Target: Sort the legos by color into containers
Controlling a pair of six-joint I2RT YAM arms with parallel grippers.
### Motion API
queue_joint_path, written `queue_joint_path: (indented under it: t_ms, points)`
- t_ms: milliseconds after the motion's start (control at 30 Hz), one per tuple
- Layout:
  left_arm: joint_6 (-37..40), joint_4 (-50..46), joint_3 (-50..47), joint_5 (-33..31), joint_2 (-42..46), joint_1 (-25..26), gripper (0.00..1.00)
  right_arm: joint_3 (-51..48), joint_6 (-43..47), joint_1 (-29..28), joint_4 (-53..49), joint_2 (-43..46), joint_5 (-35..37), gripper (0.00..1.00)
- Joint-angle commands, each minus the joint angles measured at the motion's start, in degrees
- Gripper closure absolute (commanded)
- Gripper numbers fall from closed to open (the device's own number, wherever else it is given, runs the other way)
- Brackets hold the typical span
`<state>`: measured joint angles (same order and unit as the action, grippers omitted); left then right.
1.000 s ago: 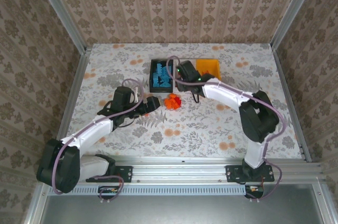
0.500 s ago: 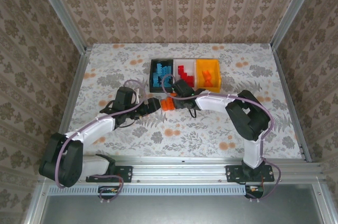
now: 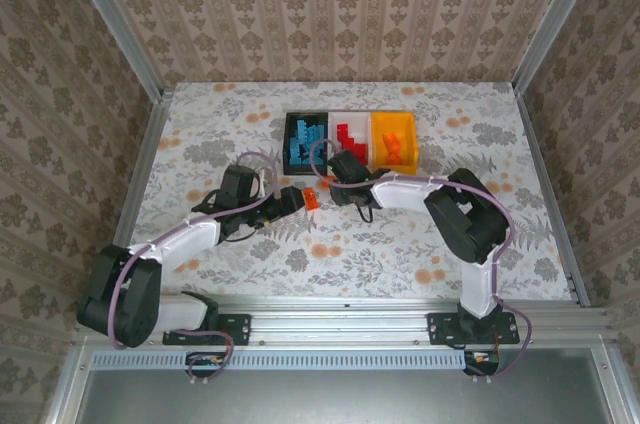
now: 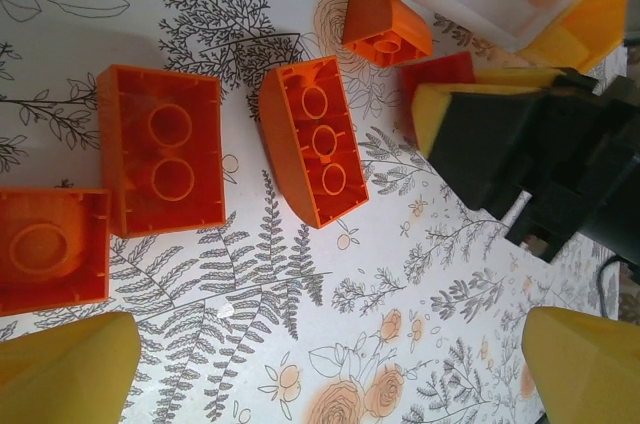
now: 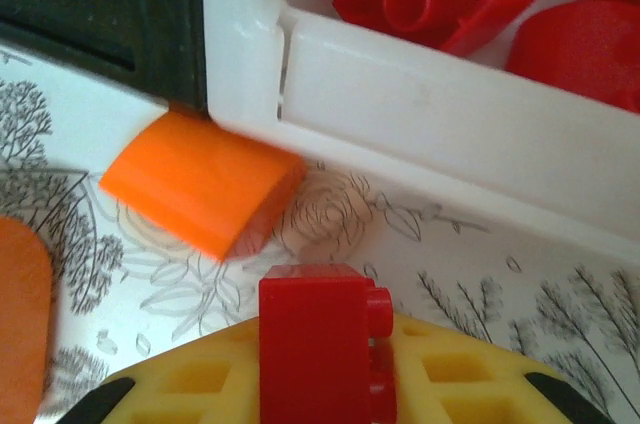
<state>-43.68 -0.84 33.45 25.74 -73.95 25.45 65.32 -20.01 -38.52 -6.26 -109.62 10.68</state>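
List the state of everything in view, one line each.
Left tool, open, empty.
Right tool, shut on a red brick.
Loose orange bricks, unsorted on the table.
Black bin, holds blue bricks.
White bin, holds red bricks.
Orange-yellow bin, holds orange bricks.

You have a tabletop [image 3: 420, 244] in a floral print, grey leaves and orange blooms. Wallpapered walls [image 3: 340, 4] stand around it, and a metal rail [image 3: 340, 306] runs along its near edge.

Three bins [image 3: 392, 117], two arms [image 3: 190, 236]
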Motion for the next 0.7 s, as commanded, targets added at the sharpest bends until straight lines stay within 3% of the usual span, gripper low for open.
queue_joint_path:
  t_ms: [0,200,300,567,667]
  points:
    - [1.9,-0.7,2.1,-0.2,-0.5,-0.3,0.0,-2.8,-1.0,-1.0,-0.5,7.0,1.9,0.71]
    - [3.3,-4.0,3.0,-2.2,0.4,-0.9,0.0,-3.1,2.7,-0.7,-2.4,15.7,9.0,0.71]
    - [2.8,-5.1,3.8,-2.3,0.4,-2.1,0.0,4.2,7.4,1.3,-4.6,10.0,11.9,0.71]
    - [1.1,-7.3,2.2,0.6,2.8,-6.8,0.0,26.9,6.7,9.1,-10.1,-10.7,8.0,0.71]
    - [2.1,-9.0,2.1,0.9,4.6,-7.7,0.0,33.4,6.6,9.5,-12.8,-14.7,7.9,0.64]
